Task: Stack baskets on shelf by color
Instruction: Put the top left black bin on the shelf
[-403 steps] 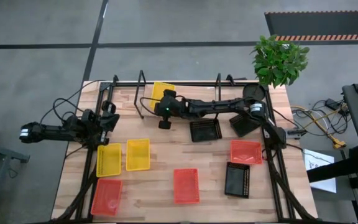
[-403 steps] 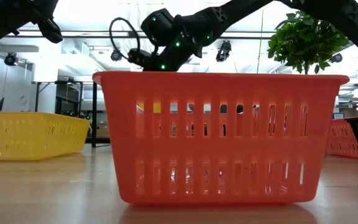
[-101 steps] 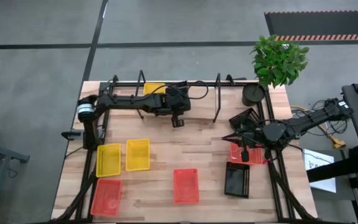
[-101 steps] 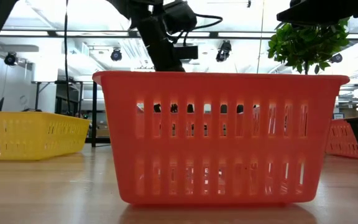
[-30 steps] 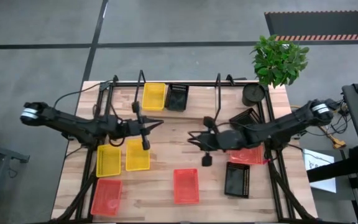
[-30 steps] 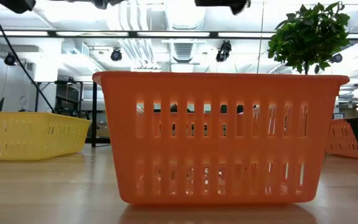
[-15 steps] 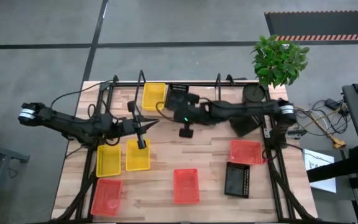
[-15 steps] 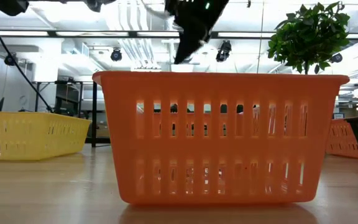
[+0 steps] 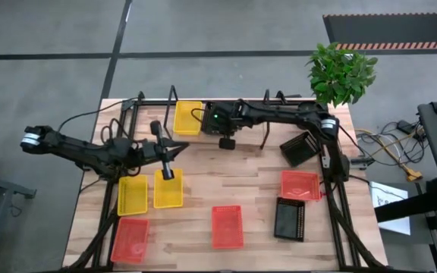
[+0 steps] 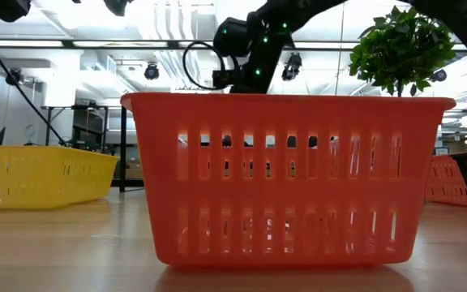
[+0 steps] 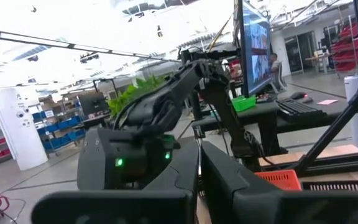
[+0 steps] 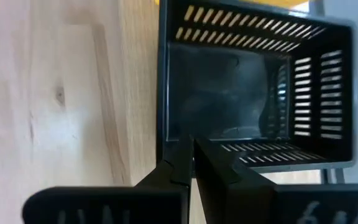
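Black plastic fills your right wrist view: the black basket [image 12: 253, 87] sits just ahead of the right gripper [image 12: 194, 158], whose fingers are pressed together with nothing between them. From above, that gripper [image 9: 226, 141] hangs by the shelf [image 9: 266, 121], with the basket mostly hidden under the arm, beside the yellow basket [image 9: 187, 117] already on the shelf. Your right arm is clearly the nearer one. The left gripper [image 9: 167, 173] hovers over another yellow basket [image 9: 168, 188] on the wood table [image 9: 256, 193], its fingers also closed and empty. I'd judge you must open the right fingers before gripping a wall. Beyond stands a leafy plant [image 9: 341, 72].
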Tool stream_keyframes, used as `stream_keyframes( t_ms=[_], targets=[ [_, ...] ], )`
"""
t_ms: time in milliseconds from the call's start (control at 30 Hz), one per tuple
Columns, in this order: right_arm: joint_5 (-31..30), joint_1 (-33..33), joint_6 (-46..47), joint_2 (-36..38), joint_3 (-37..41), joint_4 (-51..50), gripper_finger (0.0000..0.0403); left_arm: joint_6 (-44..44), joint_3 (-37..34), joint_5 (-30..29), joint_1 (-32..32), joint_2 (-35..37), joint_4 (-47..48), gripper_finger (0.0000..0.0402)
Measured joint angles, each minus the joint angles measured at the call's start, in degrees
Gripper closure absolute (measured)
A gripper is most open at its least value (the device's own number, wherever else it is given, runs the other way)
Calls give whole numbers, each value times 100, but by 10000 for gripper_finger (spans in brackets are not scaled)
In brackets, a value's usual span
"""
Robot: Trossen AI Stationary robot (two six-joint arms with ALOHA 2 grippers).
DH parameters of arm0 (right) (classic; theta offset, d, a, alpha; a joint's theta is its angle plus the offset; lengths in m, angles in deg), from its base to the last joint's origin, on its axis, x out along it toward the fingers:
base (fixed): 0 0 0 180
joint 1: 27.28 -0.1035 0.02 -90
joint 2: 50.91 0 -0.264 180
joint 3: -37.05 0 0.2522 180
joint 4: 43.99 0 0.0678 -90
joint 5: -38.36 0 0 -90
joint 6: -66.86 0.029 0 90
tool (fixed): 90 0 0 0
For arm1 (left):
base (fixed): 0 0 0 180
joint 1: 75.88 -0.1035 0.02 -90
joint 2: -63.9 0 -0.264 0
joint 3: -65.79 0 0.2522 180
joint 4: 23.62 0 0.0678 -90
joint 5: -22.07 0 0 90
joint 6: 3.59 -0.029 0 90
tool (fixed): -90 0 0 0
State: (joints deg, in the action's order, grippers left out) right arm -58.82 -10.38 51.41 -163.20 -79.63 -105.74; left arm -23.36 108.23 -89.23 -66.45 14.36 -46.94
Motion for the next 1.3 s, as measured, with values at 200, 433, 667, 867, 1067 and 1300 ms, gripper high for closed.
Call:
stream_keyframes(
  t_ms=[200,433,667,867,1067,1300],
  targets=[
    [18,40,-237,-26,0,-14,394,-4,0,0,0,41,2,401],
    [18,40,-275,-19,2,-29,394,-7,7,0,0,68,0,401],
    [16,40,-224,-32,96,-11,394,-11,21,3,-2,64,-2,401],
    [-82,40,-235,-32,96,-252,394,-10,20,4,-2,79,4,401],
    [-137,51,-220,-21,96,-278,394,-11,11,5,-2,94,2,401],
    [-137,44,-252,50,96,-271,394,-13,13,5,-4,94,2,401]
  ],
)
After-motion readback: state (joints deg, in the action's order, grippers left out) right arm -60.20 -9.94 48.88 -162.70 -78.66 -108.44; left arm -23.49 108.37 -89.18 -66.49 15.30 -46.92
